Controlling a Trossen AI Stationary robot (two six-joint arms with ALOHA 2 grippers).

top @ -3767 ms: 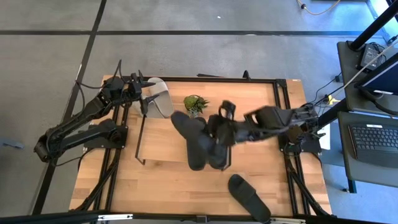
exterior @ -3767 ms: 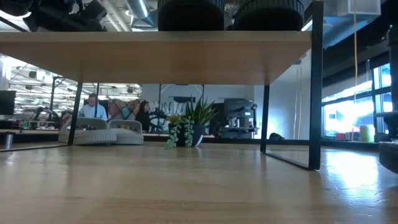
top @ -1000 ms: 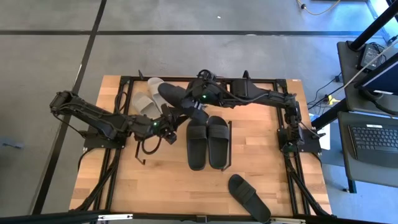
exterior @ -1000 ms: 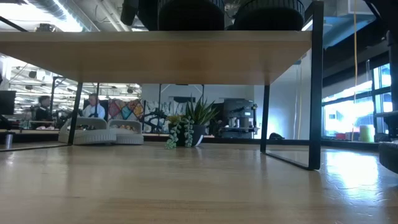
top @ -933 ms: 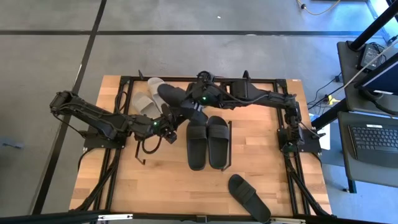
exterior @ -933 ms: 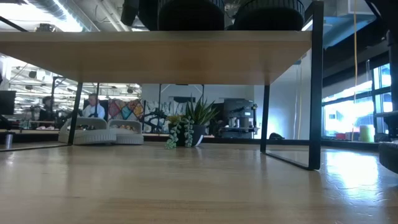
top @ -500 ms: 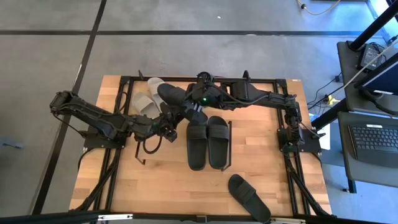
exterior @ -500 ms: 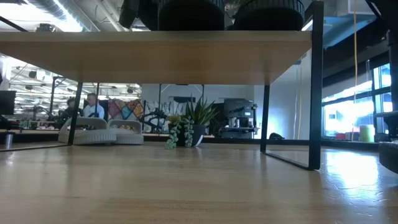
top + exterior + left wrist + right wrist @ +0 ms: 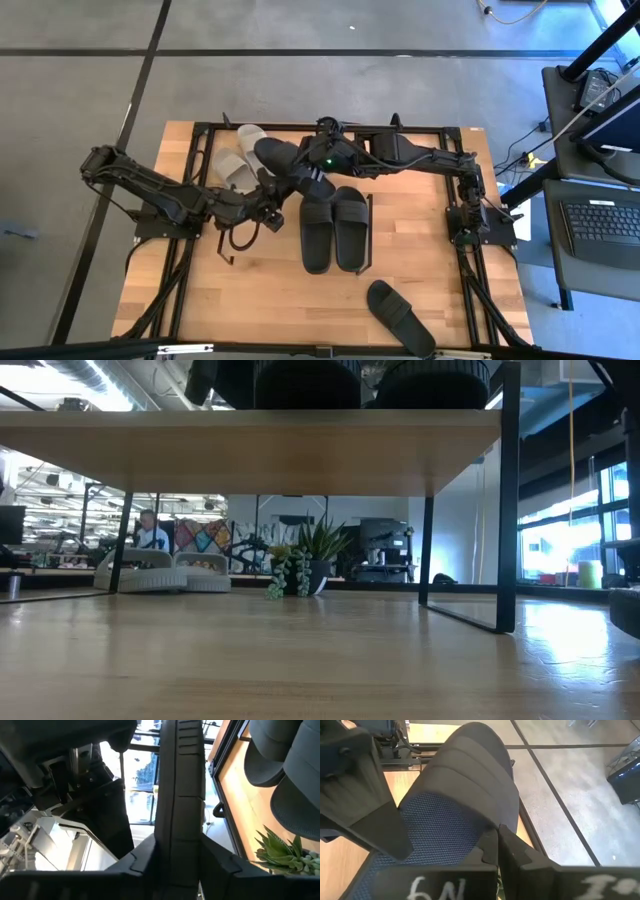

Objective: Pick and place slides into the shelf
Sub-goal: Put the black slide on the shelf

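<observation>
Two black slides point(image 9: 333, 228) are laid side by side on the shelf point(image 9: 240, 225). A third black slide point(image 9: 282, 158) is held tilted above its far end, beside two grey-white slides point(image 9: 240, 157). A fourth black slide point(image 9: 400, 317) is left on the table's near edge.

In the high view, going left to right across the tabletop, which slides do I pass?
Light grey rubber slides → tilted matte black slide with both grippers at it → two black slides lying side by side on the shelf, then → lone black slide near the front edge.

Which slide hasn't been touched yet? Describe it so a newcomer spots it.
Start at the wooden table in the high view and go to its near edge, right of centre. The black slide there lies alone and angled, well apart from the pair on the shelf.
</observation>
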